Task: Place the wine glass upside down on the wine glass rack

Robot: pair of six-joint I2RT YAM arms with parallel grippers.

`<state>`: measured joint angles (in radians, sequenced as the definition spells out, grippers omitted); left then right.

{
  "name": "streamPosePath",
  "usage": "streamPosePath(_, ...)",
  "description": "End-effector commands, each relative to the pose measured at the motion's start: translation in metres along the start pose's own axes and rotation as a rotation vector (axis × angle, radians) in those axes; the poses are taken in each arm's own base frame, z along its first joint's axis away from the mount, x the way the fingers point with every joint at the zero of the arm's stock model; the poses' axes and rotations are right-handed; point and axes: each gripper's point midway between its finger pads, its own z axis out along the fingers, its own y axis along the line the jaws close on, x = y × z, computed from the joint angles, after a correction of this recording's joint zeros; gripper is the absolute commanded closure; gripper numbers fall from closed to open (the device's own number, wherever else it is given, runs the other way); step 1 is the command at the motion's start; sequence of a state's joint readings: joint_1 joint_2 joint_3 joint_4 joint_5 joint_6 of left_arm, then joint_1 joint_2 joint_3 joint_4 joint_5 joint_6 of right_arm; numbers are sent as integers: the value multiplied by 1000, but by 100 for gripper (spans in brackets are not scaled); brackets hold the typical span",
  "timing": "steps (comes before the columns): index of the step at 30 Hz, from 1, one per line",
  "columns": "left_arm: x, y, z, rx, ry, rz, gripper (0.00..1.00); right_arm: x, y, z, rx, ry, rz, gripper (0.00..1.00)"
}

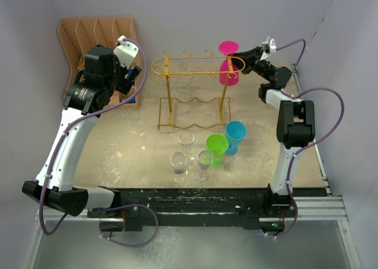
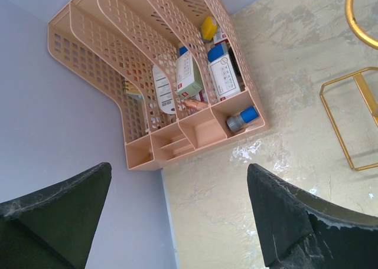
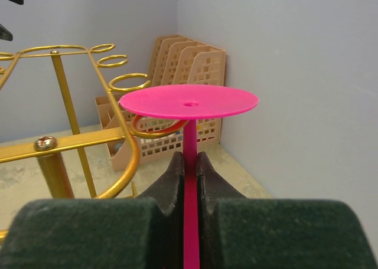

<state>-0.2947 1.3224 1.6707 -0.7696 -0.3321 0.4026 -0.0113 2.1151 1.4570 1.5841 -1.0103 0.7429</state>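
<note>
Right pincer (image 3: 189, 163) is clamping down on the stem of the pink wine glass (image 3: 189, 101), which is hanging upside down, foot on top, right at the right-hand end of the wine glass rack (image 3: 65, 142) and riding a bit above its top rail. To me the foot isn't sitting on the wire yet, so I'm reading this as the hang-it-up step, roughly midway. Next move is probably calling for sliding the stem into one of the rack's small loops at that end, lowering until the foot is resting on the wire, then letting go gently so nothing's swinging. Left pincer (image 2: 180, 169) is hovering with fingers wide apart off the rack's left end, over the bench (image 2: 283, 74) by the peach file organizer (image 2: 118, 62), holding nothing
</note>
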Motion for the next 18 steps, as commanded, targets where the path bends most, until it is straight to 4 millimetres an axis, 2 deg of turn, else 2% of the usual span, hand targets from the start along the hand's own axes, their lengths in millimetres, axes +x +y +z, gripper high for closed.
streamPosePath(1,-9,3,3,-12,-41,-28,1,-64,49,9,-157,-145,-363,100)
streamPosePath(8,-6,0,7,-9,-33,-28,1,-65,53,8,-152,-145,-386,100)
streamPosePath(15,-4,-2,11,-5,-24,-25,1,-54,54,2,-131,-126,-390,100)
streamPosePath(17,-5,-2,10,-5,-28,-27,1,-52,53,0,-122,-122,-383,94)
streamPosePath(18,-5,-2,10,-5,-29,-28,1,-51,54,-1,-119,-121,-385,82)
